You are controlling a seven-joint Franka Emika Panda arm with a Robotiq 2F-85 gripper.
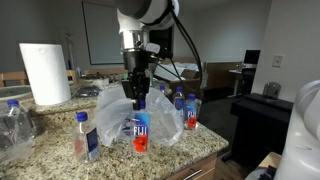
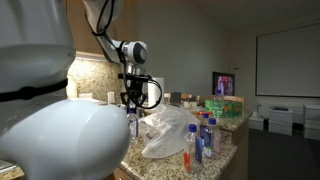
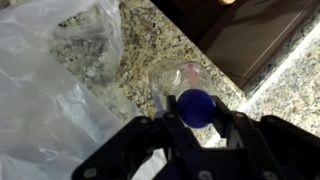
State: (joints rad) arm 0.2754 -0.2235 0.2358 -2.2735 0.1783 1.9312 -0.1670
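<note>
Wrist view: the pincer (image 3: 198,120) is clamped on the blue cap (image 3: 196,104) of a clear bottle (image 3: 178,76), one dark finger (image 3: 168,128) pressed to each side of it. The bottle's body reaches away from the pincer over the speckled granite counter (image 3: 150,40). In an exterior view the pincer (image 1: 137,98) points straight down. Directly under it the same bottle (image 1: 140,130) stands upright, with "FIJI" in white letters on a blue label and a red patch just below. I cannot tell whether its base rests on the counter (image 1: 55,155) or hangs just above it. A crumpled clear bag (image 1: 110,105) lies right behind the bottle and around it. It shows just beside the pincer in the wrist view (image 3: 50,90) and below the pincer (image 2: 131,100) in an exterior view (image 2: 165,135). A small bottle (image 1: 87,137) stands near, picture-left of the pincer, its blue label too small to read. More blue-capped bottles (image 1: 190,110) stand picture-right, their writing also unreadable. A white paper roll (image 1: 45,72) stands well apart, picture-left.
</note>
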